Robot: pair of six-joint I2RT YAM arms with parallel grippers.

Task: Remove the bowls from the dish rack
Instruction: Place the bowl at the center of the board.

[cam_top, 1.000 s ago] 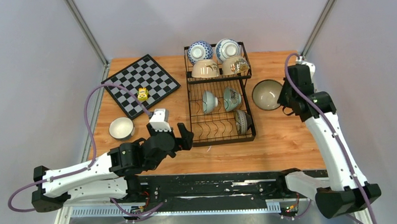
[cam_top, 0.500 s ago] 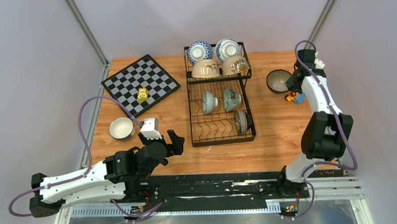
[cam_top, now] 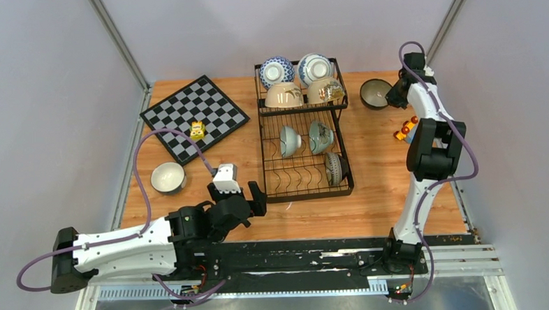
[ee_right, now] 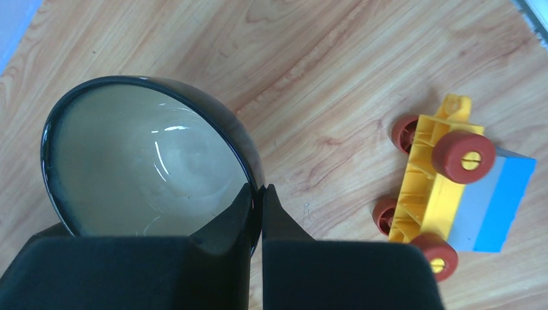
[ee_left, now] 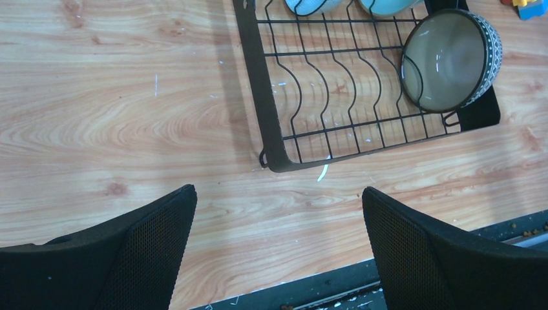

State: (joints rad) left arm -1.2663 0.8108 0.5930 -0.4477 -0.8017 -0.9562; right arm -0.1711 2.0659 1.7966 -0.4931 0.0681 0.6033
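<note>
The black wire dish rack (cam_top: 263, 148) stands mid-table. Its upper basket holds two blue-and-white bowls (cam_top: 276, 72) and two beige bowls (cam_top: 284, 95). On the lower tray are two pale teal bowls (cam_top: 289, 140) and a dark patterned bowl (cam_top: 336, 168), which the left wrist view shows too (ee_left: 446, 61). My right gripper (ee_right: 257, 188) is shut on the rim of a dark-glazed bowl (ee_right: 148, 155) just right of the rack; I cannot tell whether it touches the table. My left gripper (ee_left: 278, 194) hangs open and empty over bare wood, just short of the rack's near-left corner (ee_left: 268, 158).
A white bowl (cam_top: 168, 177) sits on the table at the left. A checkered board (cam_top: 194, 116) with a small yellow block (cam_top: 197, 130) lies at the back left. A yellow, red and blue toy car (ee_right: 446, 187) lies right of the held bowl.
The right arm has lowered the dark-glazed bowl and moved it toward the back of the table. The left gripper drew back, then edged right toward the rack's near corner.
</note>
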